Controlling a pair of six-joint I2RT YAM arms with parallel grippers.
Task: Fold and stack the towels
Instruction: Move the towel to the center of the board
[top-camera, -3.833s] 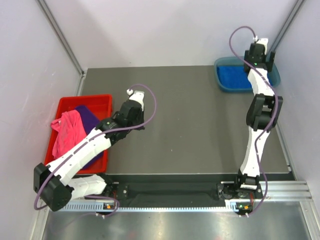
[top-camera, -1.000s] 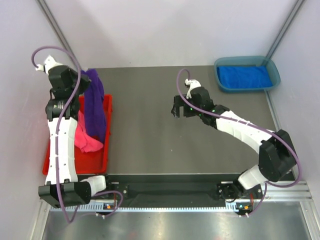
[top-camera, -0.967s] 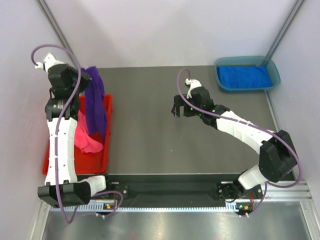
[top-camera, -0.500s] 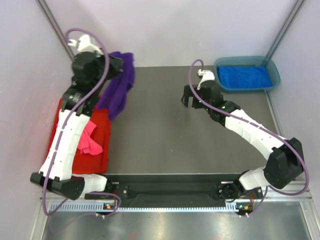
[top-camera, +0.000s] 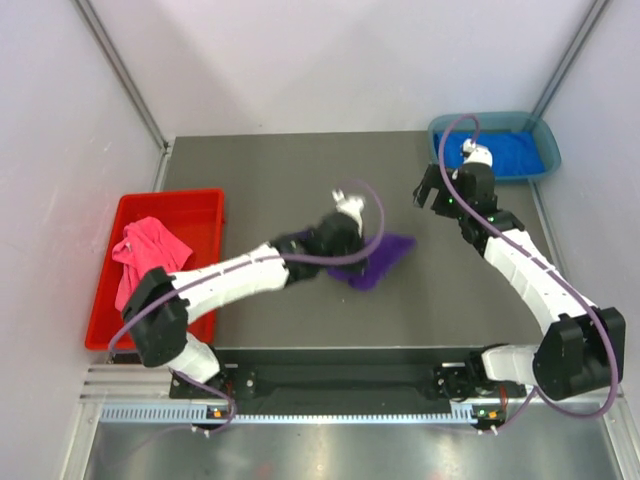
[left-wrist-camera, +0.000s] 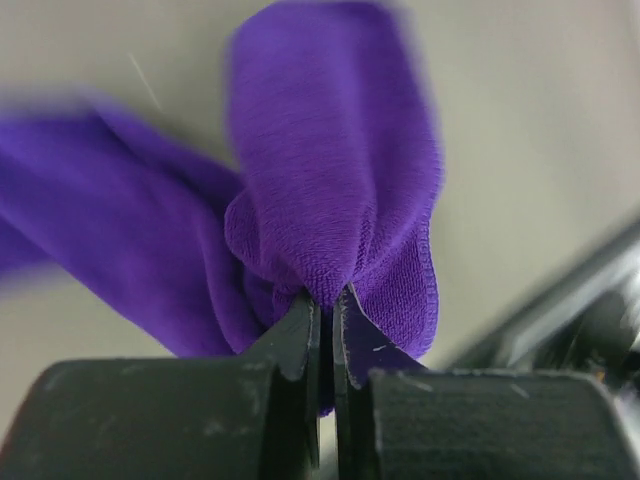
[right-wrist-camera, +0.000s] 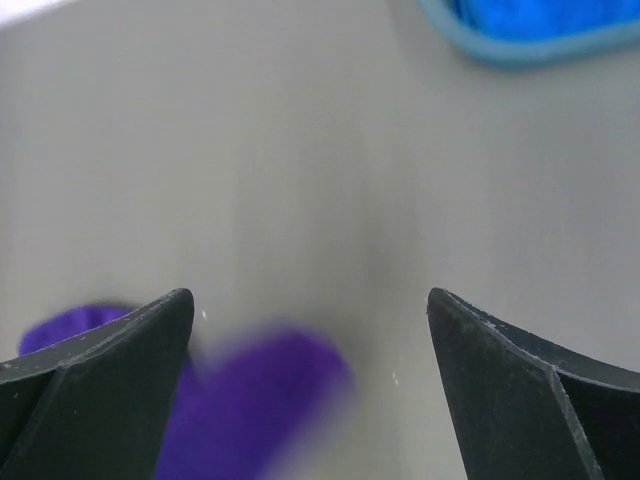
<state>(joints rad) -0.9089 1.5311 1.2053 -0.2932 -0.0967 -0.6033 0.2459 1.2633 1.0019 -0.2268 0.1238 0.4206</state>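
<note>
Clamping left gripper (left-wrist-camera: 327, 300) tight on a fold of purple towel (left-wrist-camera: 335, 170), with the rest of the cloth bunching just ahead of the jaws and trailing off to their left. Holding right gripper (right-wrist-camera: 308, 300) wide open, gripping nothing, with purple towel showing blurred low between its jaws. Royal blue towel (right-wrist-camera: 540, 12) sitting in teal tray (right-wrist-camera: 520, 48) far ahead, to the right.

Dark grey tabletop (top-camera: 300, 170), matte, w/ pale walls (top-camera: 330, 60) on three sides. Red plastic bin (top-camera: 205, 200) sits at left edge, long side running front-to-back. Teal plastic tray (top-camera: 552, 155) in far right corner, close to right wall. Metal rail (top-camera: 330, 412) runs along the near edge. Slanted metal posts (top-camera: 120, 70) at both back corners.
</note>
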